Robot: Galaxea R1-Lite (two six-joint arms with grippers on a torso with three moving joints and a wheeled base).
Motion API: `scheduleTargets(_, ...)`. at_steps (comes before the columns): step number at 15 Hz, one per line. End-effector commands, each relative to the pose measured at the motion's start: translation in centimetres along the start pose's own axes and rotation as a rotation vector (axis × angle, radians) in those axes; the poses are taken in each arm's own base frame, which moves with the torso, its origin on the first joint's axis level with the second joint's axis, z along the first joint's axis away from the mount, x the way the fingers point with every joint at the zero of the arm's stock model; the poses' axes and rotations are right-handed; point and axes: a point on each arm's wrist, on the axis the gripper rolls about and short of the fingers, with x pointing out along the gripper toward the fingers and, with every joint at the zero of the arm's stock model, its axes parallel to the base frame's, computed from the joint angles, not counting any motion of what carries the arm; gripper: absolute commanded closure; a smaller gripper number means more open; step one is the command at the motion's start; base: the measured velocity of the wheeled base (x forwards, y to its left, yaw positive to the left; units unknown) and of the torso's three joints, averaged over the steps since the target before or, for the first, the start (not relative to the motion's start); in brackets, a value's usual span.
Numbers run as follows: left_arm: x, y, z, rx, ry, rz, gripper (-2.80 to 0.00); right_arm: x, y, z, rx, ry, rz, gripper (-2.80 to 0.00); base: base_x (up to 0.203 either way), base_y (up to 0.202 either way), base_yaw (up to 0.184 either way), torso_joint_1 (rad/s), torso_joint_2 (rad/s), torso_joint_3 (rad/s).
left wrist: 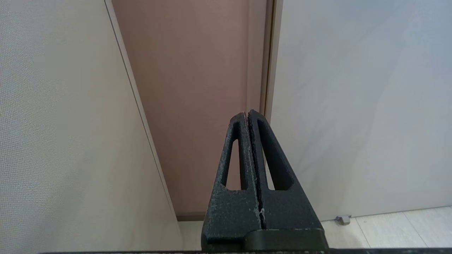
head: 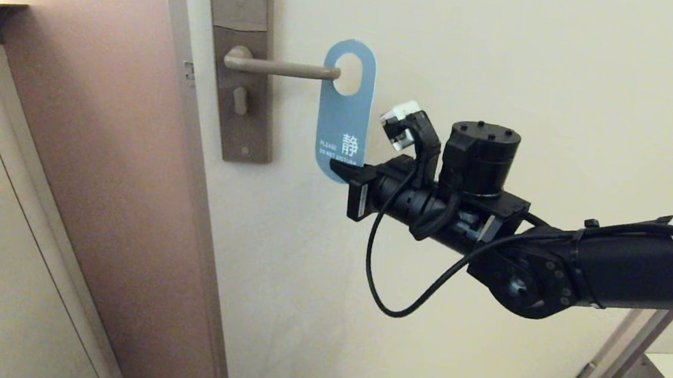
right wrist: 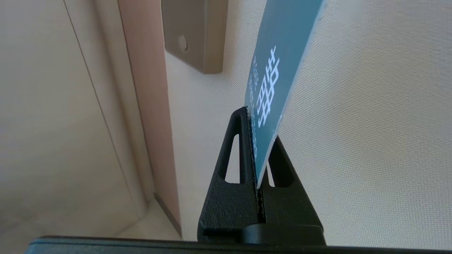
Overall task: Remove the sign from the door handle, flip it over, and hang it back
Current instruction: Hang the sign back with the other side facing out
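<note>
Right hand (head: 341, 173) clenched on bottom edge of sign (head: 345, 110), blue DO NOT DISTURB face out. Sign upright against door (head: 517, 76), oval hole level with tip of handle (head: 284, 67); tip just at hole's edge, barely threaded if at all. Can't tell from head view whether sign bears on lever yet.

Left hand (left wrist: 249, 116) clamped shut on nothing, parked low, pointing at door frame near floor.

Risks from here:
- Letting go too soon: hole not far enough over lever, so sign drops off tip.
- Thin pinch at bottom edge only: long lever arm, sign may pivot or slip between pads under any sideways push.
- Misaligned hole: rim catches lever end, card bends or pulls out of grip.
- Pushing in toward door: card scrapes or jams against panel.
</note>
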Motion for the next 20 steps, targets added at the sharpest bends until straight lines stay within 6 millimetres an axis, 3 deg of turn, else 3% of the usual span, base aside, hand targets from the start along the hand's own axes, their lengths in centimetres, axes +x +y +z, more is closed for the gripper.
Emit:
scheduleTargets(1, 0.0, 0.0, 0.0, -0.001, 0.002, 0.001, 0.00, 0.2, 0.5, 0.0, -0.006, -0.004, 0.014, 0.00, 0.000, 0.000, 0.000, 0.000, 0.00, 0.000)
scheduleTargets(13, 0.0, 0.0, 0.0, -0.001, 0.002, 0.001, 0.00, 0.5, 1.1, -0.2, -0.158, 0.000, 0.031, 0.00, 0.000, 0.000, 0.000, 0.000, 0.00, 0.000)
scheduleTargets(20, 0.0, 0.0, 0.0, -0.001, 0.002, 0.001, 0.00, 1.3, 3.1, -0.3, -0.177, -0.010, 0.082, 0.00, 0.000, 0.000, 0.000, 0.000, 0.00, 0.000)
